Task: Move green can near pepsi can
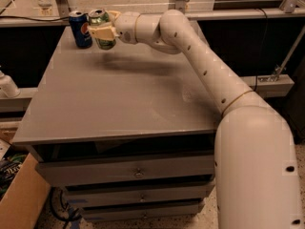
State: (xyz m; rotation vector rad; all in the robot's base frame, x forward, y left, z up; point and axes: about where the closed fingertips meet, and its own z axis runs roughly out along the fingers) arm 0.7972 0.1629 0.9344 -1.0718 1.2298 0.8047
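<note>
The green can (pixel 102 26) has a pale green body and a silver top. My gripper (pixel 101 31) is shut on it and holds it upright at the far left of the grey cabinet top (pixel 124 94), just to the right of the pepsi can. The pepsi can (pixel 80 29) is dark blue with a round logo and stands upright at the far left corner. The two cans are almost touching. The green can hangs slightly above the surface.
My white arm (pixel 205 66) reaches in from the lower right across the cabinet's right side. Drawers (pixel 138 171) lie below the top. A cardboard box (pixel 19 199) stands on the floor at the left. A metal rail (pixel 228 13) runs behind the cabinet.
</note>
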